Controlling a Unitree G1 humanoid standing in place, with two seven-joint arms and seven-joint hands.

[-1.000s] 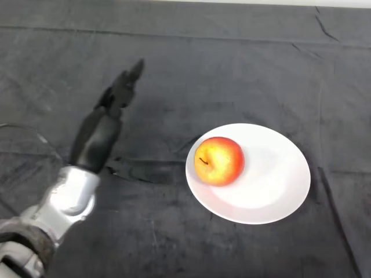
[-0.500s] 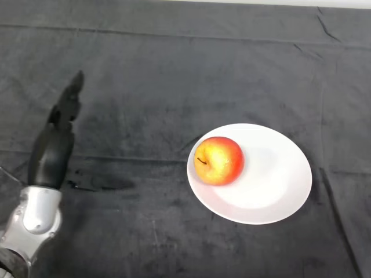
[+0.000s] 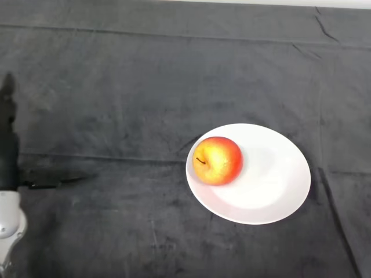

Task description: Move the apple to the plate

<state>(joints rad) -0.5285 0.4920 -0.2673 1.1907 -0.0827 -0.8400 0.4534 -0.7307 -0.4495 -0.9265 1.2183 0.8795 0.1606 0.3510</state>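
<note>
A red and yellow apple (image 3: 218,160) sits on the left part of a white plate (image 3: 272,191), right of the table's middle, its stem towards the left. My left hand (image 3: 7,139) is at the far left edge of the view, well away from the plate. Its fingers are straight and point away from me, and it holds nothing. Part of the hand is cut off by the edge of the view.
The table is covered by a dark wrinkled cloth (image 3: 145,87). A pale strip shows beyond the cloth's far edge (image 3: 261,3).
My left hand has drawn back to the left, from the left part of the table to the view's left edge. The apple and the plate have not moved.
</note>
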